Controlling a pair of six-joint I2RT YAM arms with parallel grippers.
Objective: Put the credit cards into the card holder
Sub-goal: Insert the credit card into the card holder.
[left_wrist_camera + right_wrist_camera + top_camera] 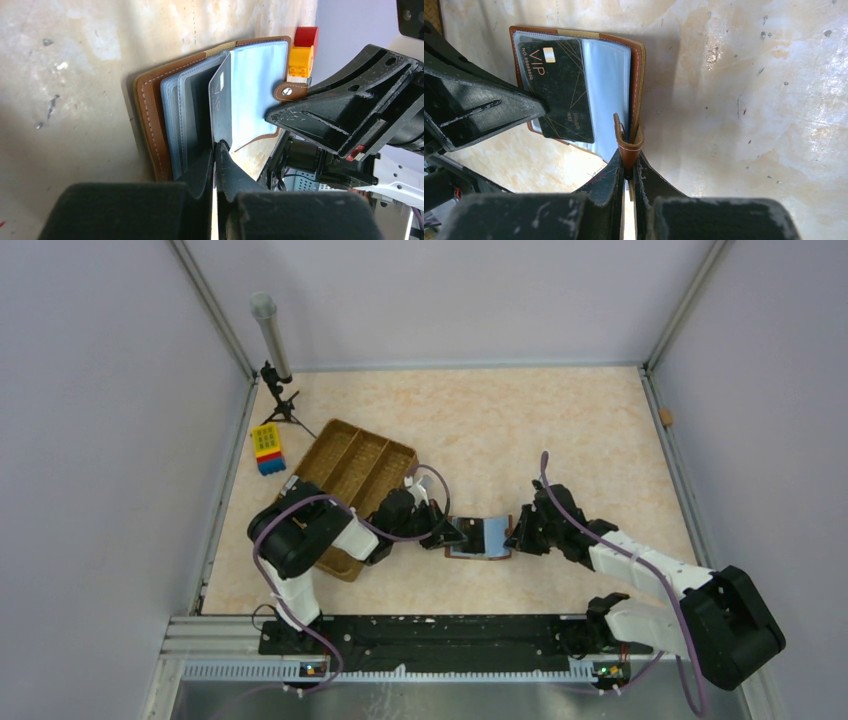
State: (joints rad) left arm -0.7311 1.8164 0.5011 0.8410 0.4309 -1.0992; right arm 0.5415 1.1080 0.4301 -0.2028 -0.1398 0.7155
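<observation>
The card holder [637, 70] [478, 556], brown leather with clear sleeves, lies open on the table between both arms. My left gripper [216, 146] is shut on the near edge of a credit card [222, 100]. It holds the card on edge over the holder's sleeves [185, 110]. The right wrist view shows this card [559, 85] as dark with gold "VIP" lettering. My right gripper [628, 166] is shut on the holder's right cover at its strap tab [628, 142] and holds that side raised. Seen from above, the left gripper [452, 534] and right gripper [516, 533] flank the holder.
A large brown compartmented tray [330, 445] lies left of the holder, partly under the left arm. A yellow-and-blue block [267, 447] and a small tripod with a post [272, 340] stand at the back left. A small red-and-yellow block [304, 50] shows beyond the holder.
</observation>
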